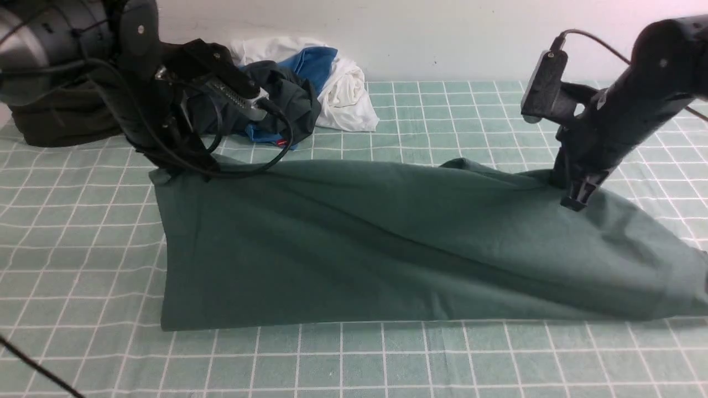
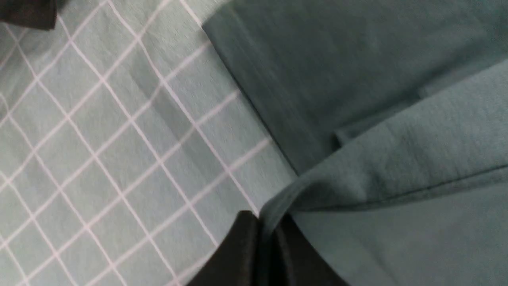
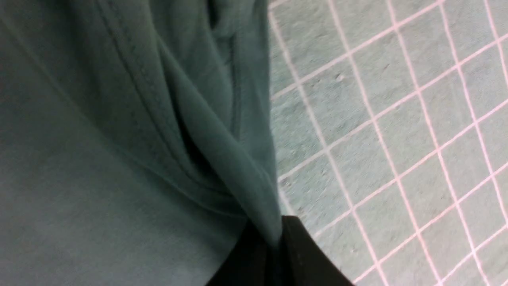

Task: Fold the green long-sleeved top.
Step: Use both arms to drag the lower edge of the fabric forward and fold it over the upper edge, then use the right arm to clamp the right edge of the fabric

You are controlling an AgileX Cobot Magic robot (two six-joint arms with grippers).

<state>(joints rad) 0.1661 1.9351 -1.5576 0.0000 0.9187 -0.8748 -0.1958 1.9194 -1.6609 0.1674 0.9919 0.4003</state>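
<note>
Green long-sleeved top [image 1: 354,243] lies across the middle of the table on the pale green gridded cloth [image 1: 387,365], spread wide from left to right. Near edge is flat; far edge is raised at both ends.

Left gripper [image 2: 266,238] is pinched shut on the top's far-left corner. The wrist view shows a hem edge caught between the two black fingers. Right gripper [image 3: 274,248] is likewise clamped on a bunched fold of the top at the far right, with the fabric drawn up into a small peak there. From that peak the cloth slopes down toward the near edge. Logo, neck and cuffs aren't visible, so I can't tell whether the sleeves are tucked in.

Step, as I read it: a two-handed fold that lays the held edge down at the far side. The grasp is made; the carry-over is all but done.

Next move calls for both arms to lay the held edge down and let go. The fabric between them should be taut so the middle doesn't sag or crease. The held edge goes down at the far side and both grippers release.

Risk: the right grip has a thick bunch and may drag lower layers along.

Beyond the far-left corner sit a pile of other clothes [image 1: 332,83] (white, blue, dark) and a dark garment [image 1: 61,121]. Neither is part of this fold.
</note>
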